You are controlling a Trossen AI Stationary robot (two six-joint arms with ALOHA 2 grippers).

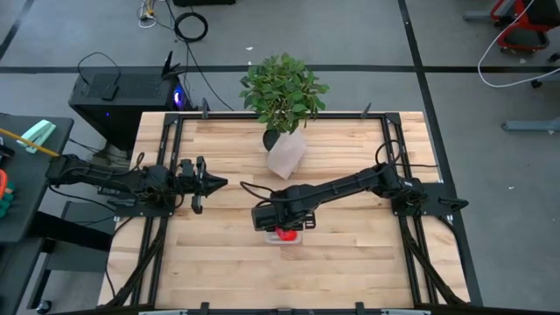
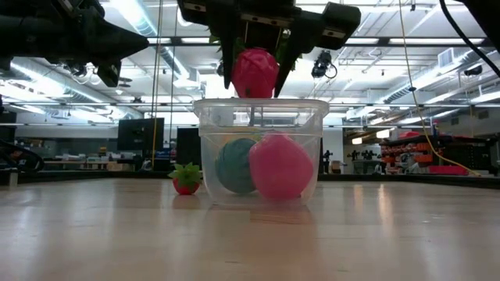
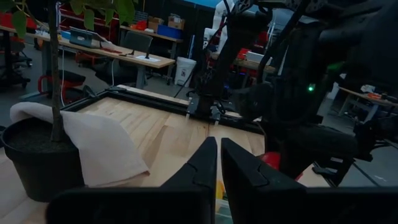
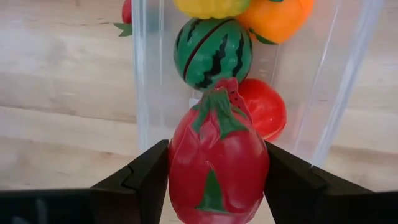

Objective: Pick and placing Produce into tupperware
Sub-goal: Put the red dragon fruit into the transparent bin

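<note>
Wooden table point(image 1: 350, 254) with potted plant point(image 1: 282, 92), right gripper point(image 4: 214, 171) clamping a pinkish-red fruit point(image 4: 217, 162) above the clear tub point(image 2: 260, 148) holding watermelon point(image 4: 211, 53), orange point(image 4: 277, 18), yellow piece point(image 4: 211, 7) and red fruit point(image 4: 264, 109), strawberry point(image 2: 186, 178) beside it, left gripper point(image 3: 217, 171) closed, empty, well apart.

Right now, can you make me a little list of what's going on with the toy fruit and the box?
Right gripper: shut on a pinkish-red toy fruit, held just above the box
Box: clear plastic tub, upright on the wooden table
In the box: a striped green watermelon, a red one, an orange one, a yellow one
Outside the box: one small red fruit with green leaves on the table beside it
Left gripper: shut, empty, waiting at the table's left
Plant: potted, at the table's far edge
</note>
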